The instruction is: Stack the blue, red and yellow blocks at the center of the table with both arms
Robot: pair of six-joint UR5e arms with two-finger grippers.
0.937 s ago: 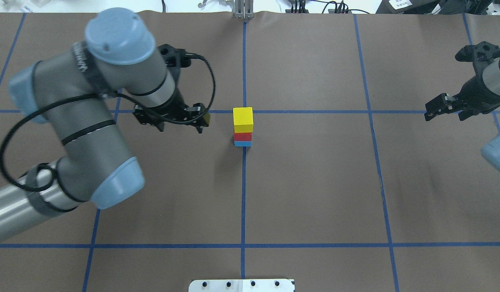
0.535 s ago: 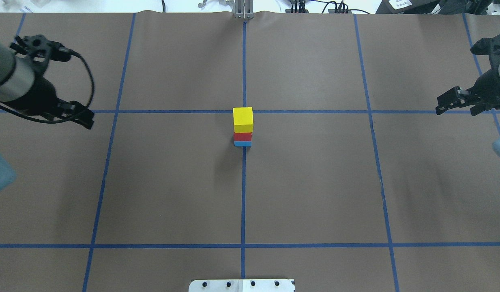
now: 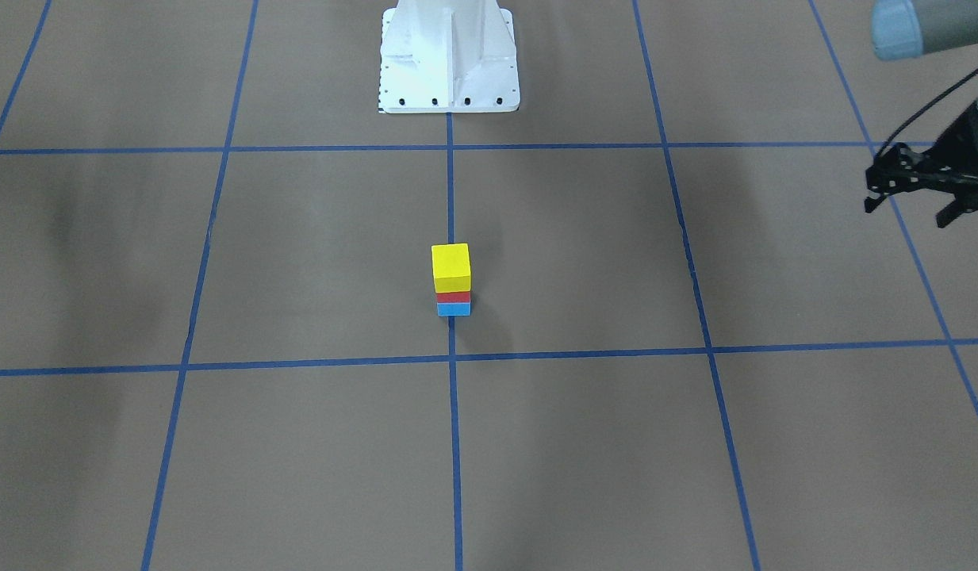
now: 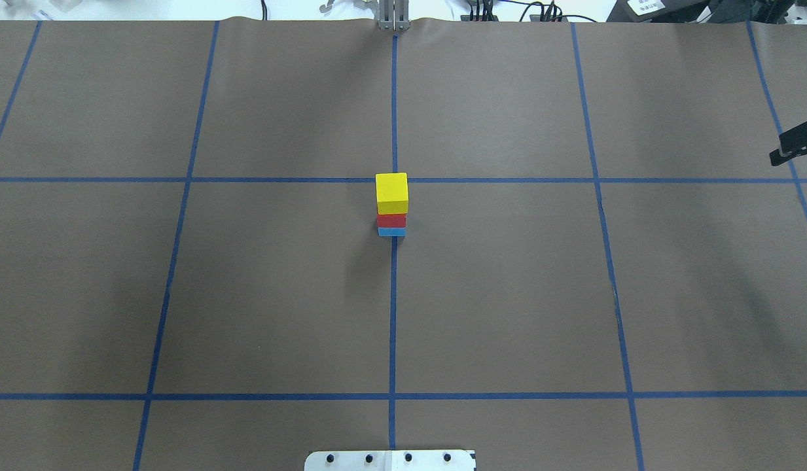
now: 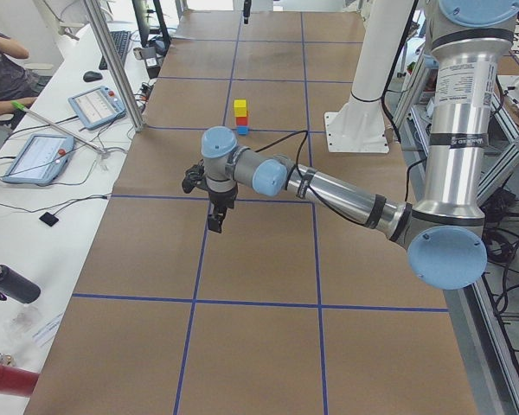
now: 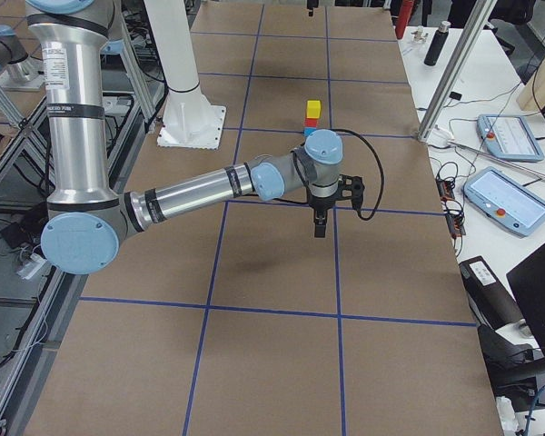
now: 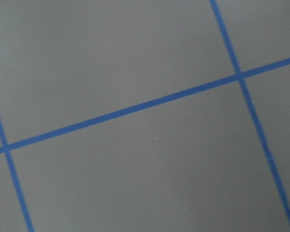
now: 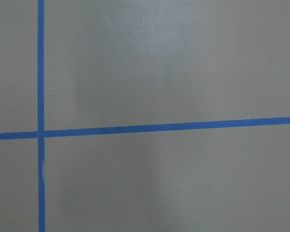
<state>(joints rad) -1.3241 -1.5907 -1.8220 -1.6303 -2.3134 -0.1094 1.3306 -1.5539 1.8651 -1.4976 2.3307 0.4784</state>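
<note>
No legible text, brand or no. anywhere. Dark lettering runs vert. down the left arm's upright tube in the ext. left view and down the right arm's upright tube in the ext. right view, but it's too small to read. Fine print on a white label beyond the table's far right corner is also too small.

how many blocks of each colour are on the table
yellow block: 1
red block: 1
blue block: 1
total: 3
</note>
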